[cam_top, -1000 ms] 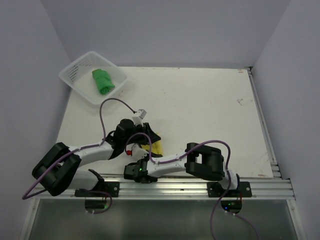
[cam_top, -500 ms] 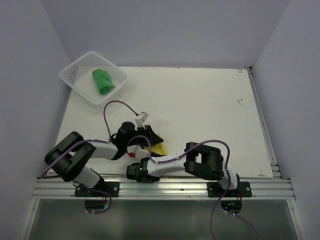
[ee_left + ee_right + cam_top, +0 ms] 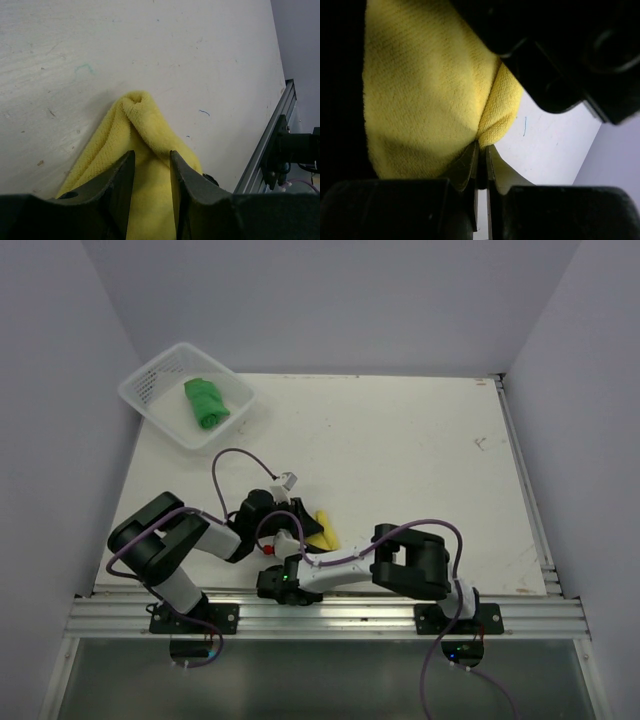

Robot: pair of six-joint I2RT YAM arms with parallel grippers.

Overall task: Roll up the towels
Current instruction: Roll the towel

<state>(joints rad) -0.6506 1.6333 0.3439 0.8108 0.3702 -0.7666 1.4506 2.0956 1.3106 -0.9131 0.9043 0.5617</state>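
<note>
The yellow towel (image 3: 323,529) lies bunched near the table's front, between both arms. In the left wrist view the yellow towel (image 3: 141,116) fills the gap between my left gripper (image 3: 151,155) fingers, which are part open at its thick fold. My right gripper (image 3: 482,146) is shut, pinching a crease of the yellow towel (image 3: 420,90) at its fingertips. Seen from above, the left gripper (image 3: 300,515) and right gripper (image 3: 292,540) meet at the towel's left side. The green towel (image 3: 206,402) sits rolled inside the basket.
The white mesh basket (image 3: 150,390) stands at the far left corner. An aluminium rail (image 3: 400,615) runs along the near edge, just in front of the towel. The left arm's elbow (image 3: 160,535) is folded near the front left. Purple cables loop over both arms.
The left arm's elbow has swung away from the near edge and to the right, and its gripper has come down at the yellow towel. The right grip has held.
</note>
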